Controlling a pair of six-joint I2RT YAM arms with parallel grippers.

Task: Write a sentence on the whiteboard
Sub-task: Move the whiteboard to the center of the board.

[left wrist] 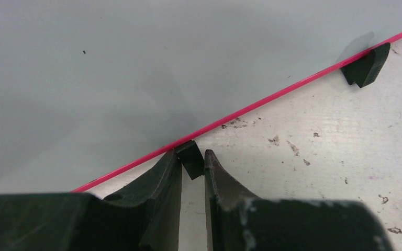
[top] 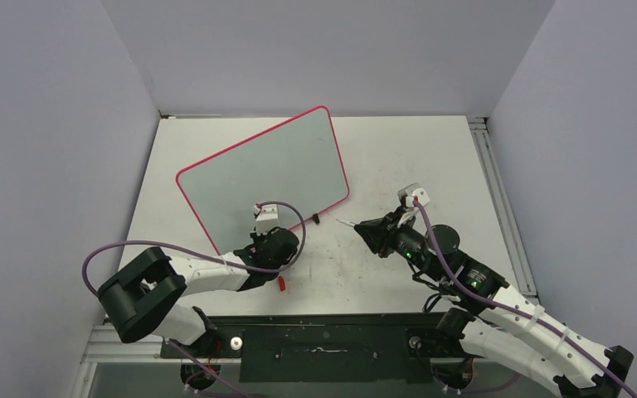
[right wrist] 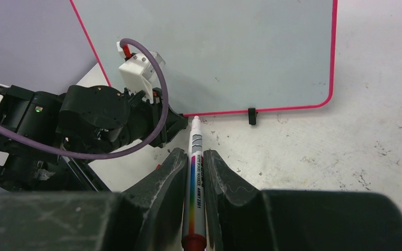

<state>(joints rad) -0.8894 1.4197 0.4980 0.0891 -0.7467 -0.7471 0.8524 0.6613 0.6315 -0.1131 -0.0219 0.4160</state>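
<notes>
The whiteboard (top: 261, 178), pale grey with a red-pink rim, is at the table's back left; its surface is blank (left wrist: 136, 68) (right wrist: 230, 52). My left gripper (top: 259, 239) (left wrist: 192, 157) is at its near long edge, shut on one black clip foot (left wrist: 190, 154). The other clip foot (top: 316, 220) (left wrist: 366, 65) (right wrist: 251, 116) stands free. My right gripper (top: 365, 228) (right wrist: 194, 157) is shut on a white marker with a rainbow stripe (right wrist: 194, 175). Its uncapped tip (top: 345, 223) points at the board's near edge, a little short of it.
A small red piece (top: 281, 283) lies on the table by my left wrist. My left arm (right wrist: 84, 120) and its purple cable sit close left of the marker tip. Grey walls close in the back and sides. A metal rail (top: 485, 166) runs along the table's right edge.
</notes>
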